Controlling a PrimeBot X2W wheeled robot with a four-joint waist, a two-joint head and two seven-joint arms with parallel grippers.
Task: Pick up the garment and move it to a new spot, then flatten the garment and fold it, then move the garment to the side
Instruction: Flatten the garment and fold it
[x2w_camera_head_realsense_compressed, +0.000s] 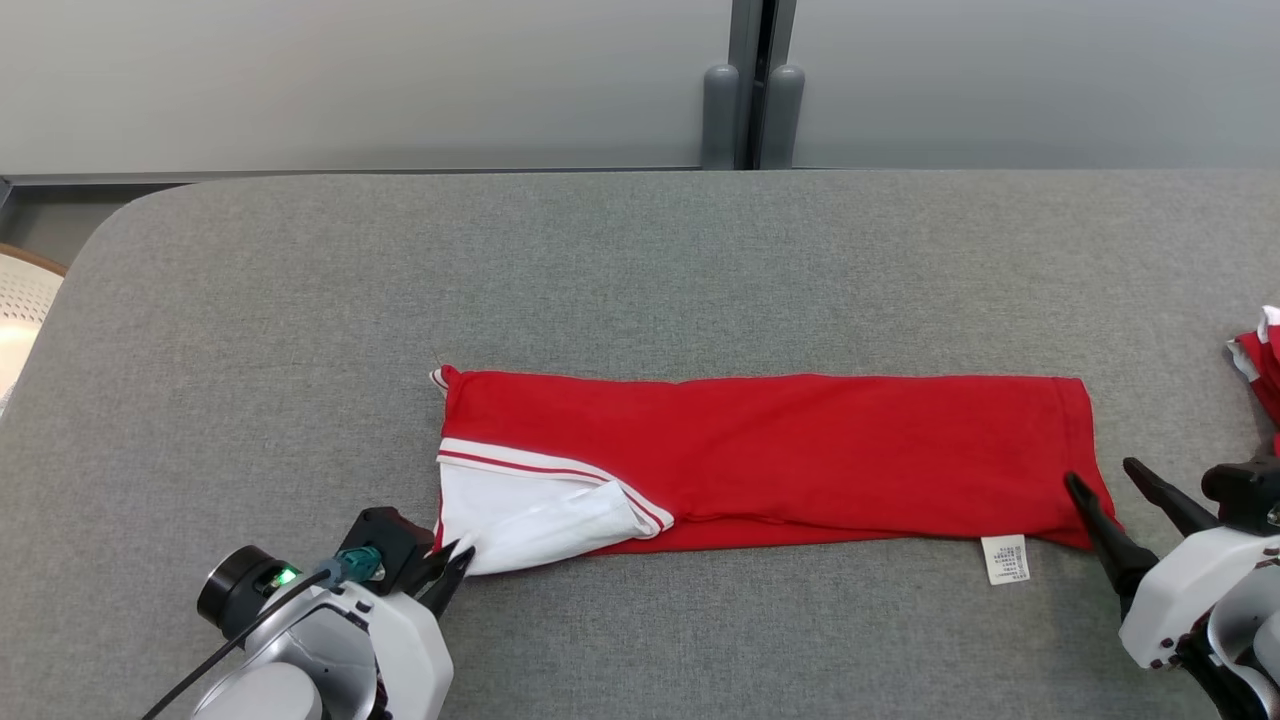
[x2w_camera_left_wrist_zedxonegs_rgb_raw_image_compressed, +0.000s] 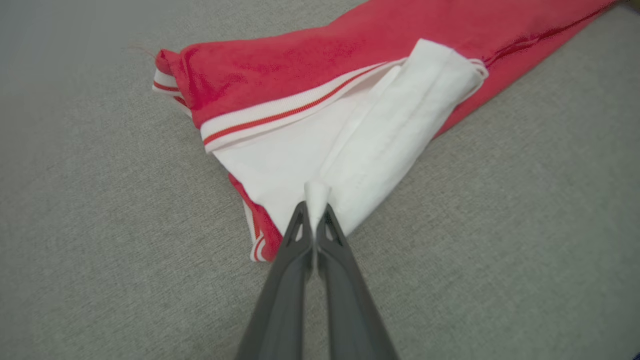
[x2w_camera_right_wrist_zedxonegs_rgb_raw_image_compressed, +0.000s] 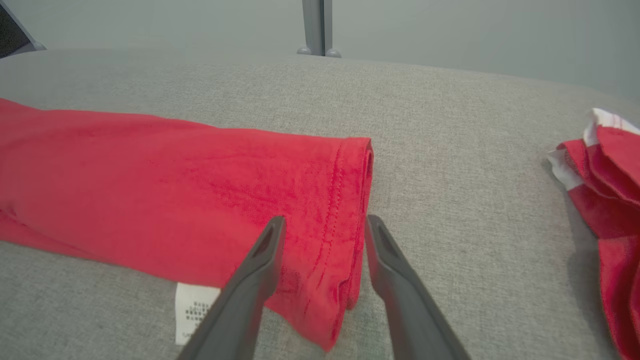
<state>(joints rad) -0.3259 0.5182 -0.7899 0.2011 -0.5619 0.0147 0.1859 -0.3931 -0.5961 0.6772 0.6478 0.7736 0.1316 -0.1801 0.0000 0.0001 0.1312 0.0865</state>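
The garment (x2w_camera_head_realsense_compressed: 780, 450) is red and lies folded into a long strip across the grey table (x2w_camera_head_realsense_compressed: 640, 260). A white panel (x2w_camera_head_realsense_compressed: 530, 510) with red-striped trim shows at its left end. My left gripper (x2w_camera_head_realsense_compressed: 455, 560) is shut on the near corner of that white panel, and a pinch of white cloth stands between its fingertips in the left wrist view (x2w_camera_left_wrist_zedxonegs_rgb_raw_image_compressed: 315, 207). At the garment's right end, my right gripper (x2w_camera_head_realsense_compressed: 1100, 473) is open. Its fingers straddle the stitched hem (x2w_camera_right_wrist_zedxonegs_rgb_raw_image_compressed: 345, 200) at the near corner without pressing on it.
A white care label (x2w_camera_head_realsense_compressed: 1004, 558) sticks out from the garment's near edge by the right gripper. Another red and white cloth (x2w_camera_head_realsense_compressed: 1262, 365) lies bunched at the table's right edge. Two grey posts (x2w_camera_head_realsense_compressed: 750, 110) stand behind the table. A pale round object (x2w_camera_head_realsense_compressed: 20, 310) sits off the left edge.
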